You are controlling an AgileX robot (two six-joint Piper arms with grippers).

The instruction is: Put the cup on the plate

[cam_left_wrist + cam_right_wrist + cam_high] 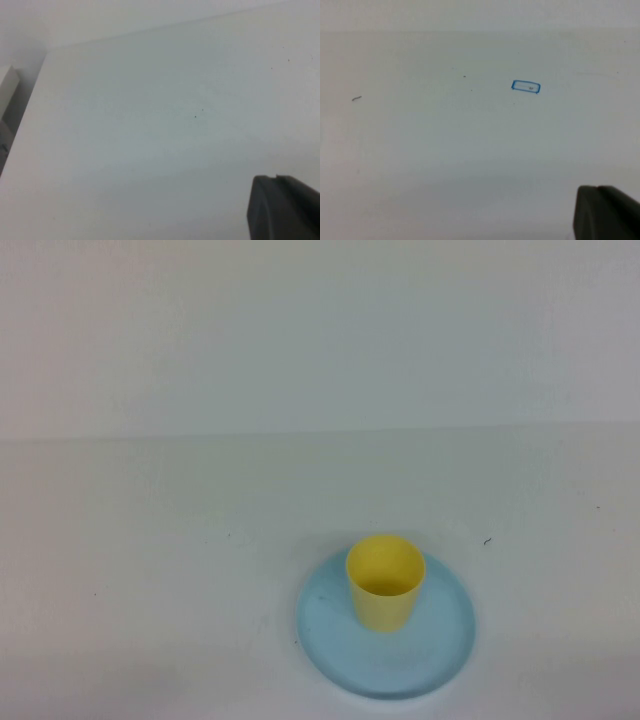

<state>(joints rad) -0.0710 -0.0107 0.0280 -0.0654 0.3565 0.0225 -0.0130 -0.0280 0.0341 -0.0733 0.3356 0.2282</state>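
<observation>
Yellow plastic tumbler cup [385, 582] upright on round light blue plastic plate [440, 650], toward its far side. Left gripper [282, 207], right gripper [605, 212]: dark corner only over white table [150, 570]. Small blue-outlined rectangle mark [525, 87] on table; no readable writing.

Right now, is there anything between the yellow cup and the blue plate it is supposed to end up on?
Nothing visible does: the cup stands upright on the plate in the high view. Neither arm shows there. Each wrist view shows only a dark bit of the left gripper or right gripper over bare table.
</observation>
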